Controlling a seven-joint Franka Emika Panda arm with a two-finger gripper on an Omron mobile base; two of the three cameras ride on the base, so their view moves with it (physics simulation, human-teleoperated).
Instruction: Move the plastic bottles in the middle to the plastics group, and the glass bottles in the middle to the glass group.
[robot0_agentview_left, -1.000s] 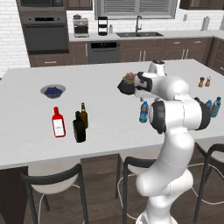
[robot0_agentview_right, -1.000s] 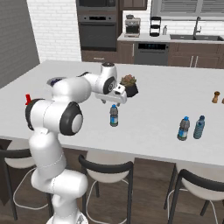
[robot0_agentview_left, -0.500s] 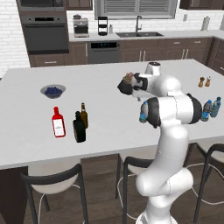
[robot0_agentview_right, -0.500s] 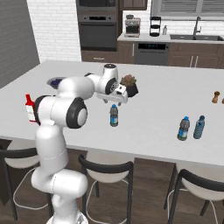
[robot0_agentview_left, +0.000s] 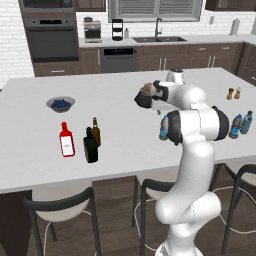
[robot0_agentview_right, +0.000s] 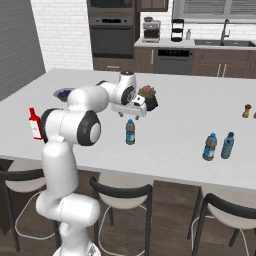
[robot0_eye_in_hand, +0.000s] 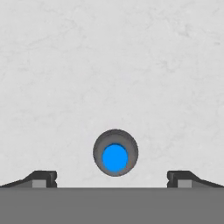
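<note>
Hand (robot0_eye_in_hand: 112, 179), jaws spread wide, hovers above a blue-labelled plastic bottle (robot0_agentview_right: 130, 133) on the counter (robot0_agentview_right: 175, 130); label writing unreadable.

counter (robot0_agentview_left: 115, 95): pale matt stone-look | water bottle (robot0_agentview_right: 130, 132): clear plastic, blue label | black bottle (robot0_agentview_left: 90, 146): glossy glass
</note>
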